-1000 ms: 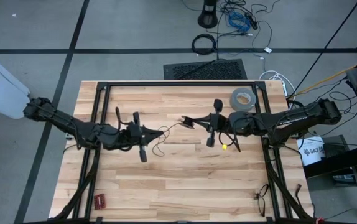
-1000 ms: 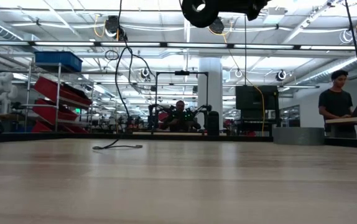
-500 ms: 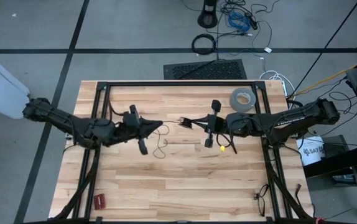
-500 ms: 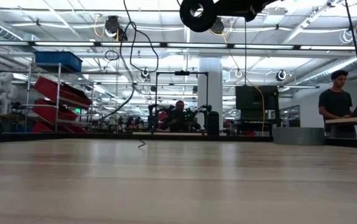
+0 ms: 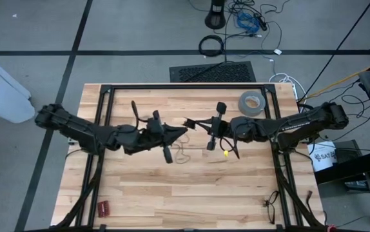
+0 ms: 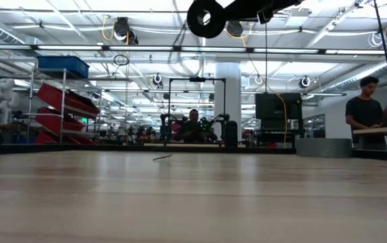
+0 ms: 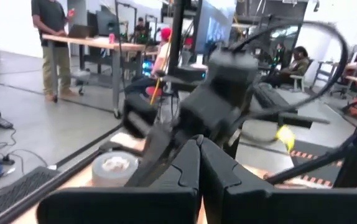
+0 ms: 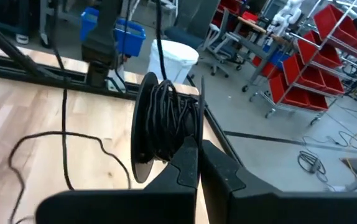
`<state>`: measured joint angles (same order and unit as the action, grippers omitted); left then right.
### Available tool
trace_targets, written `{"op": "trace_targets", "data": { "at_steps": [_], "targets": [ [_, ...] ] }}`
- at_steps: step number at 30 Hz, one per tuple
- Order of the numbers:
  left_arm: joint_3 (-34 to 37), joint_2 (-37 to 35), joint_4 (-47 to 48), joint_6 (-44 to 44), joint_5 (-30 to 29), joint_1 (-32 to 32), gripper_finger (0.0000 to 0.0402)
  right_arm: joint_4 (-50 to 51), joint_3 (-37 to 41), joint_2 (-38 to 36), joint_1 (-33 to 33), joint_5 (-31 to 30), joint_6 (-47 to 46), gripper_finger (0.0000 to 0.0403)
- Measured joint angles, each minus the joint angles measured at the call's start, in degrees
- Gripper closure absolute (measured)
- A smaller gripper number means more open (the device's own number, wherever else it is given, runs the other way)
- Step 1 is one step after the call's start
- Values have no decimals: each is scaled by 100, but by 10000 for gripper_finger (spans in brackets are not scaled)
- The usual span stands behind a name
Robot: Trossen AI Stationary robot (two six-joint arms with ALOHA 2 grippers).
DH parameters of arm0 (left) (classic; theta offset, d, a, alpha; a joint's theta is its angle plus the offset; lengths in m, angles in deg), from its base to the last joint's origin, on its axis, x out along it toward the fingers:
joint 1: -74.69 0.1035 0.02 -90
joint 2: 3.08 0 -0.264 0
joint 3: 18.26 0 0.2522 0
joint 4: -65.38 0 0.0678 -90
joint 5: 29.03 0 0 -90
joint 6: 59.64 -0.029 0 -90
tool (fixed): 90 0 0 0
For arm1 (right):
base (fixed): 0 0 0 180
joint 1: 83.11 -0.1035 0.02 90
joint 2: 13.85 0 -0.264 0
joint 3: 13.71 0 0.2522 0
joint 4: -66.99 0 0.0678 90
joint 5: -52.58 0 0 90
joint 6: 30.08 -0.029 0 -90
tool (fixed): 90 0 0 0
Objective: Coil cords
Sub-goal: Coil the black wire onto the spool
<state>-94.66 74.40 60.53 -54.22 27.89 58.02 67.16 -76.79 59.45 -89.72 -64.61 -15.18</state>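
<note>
The left gripper is pinching the loose cord and the right gripper is holding the spool of cord over the middle of the table, so winding evenly while keeping tension is mattering.

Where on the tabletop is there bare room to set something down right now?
The near half of the table is bare, bordered by the red item at its left corner. The far left strip is free too. The centre is crowded: both arms meet over the cord, with the tape roll far right.
</note>
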Motion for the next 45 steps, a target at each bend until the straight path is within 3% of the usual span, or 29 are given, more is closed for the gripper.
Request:
{"op": "trace_targets", "data": {
  "at_steps": [7,18,25,39,45],
  "targets": [
    [-529,552,-6,-27,407,53,400,-208,0,67,63,2,-12,403],
    [-561,1324,-33,-29,384,164,400,-107,0,68,65,19,-69,403],
    [-561,1506,189,-34,-165,170,400,15,0,-61,63,206,-230,403],
    [-488,1528,528,12,-107,123,363,58,0,-450,54,390,-427,403],
    [-358,1567,536,32,-146,130,361,65,0,-798,54,848,-748,403]
  ]
}}
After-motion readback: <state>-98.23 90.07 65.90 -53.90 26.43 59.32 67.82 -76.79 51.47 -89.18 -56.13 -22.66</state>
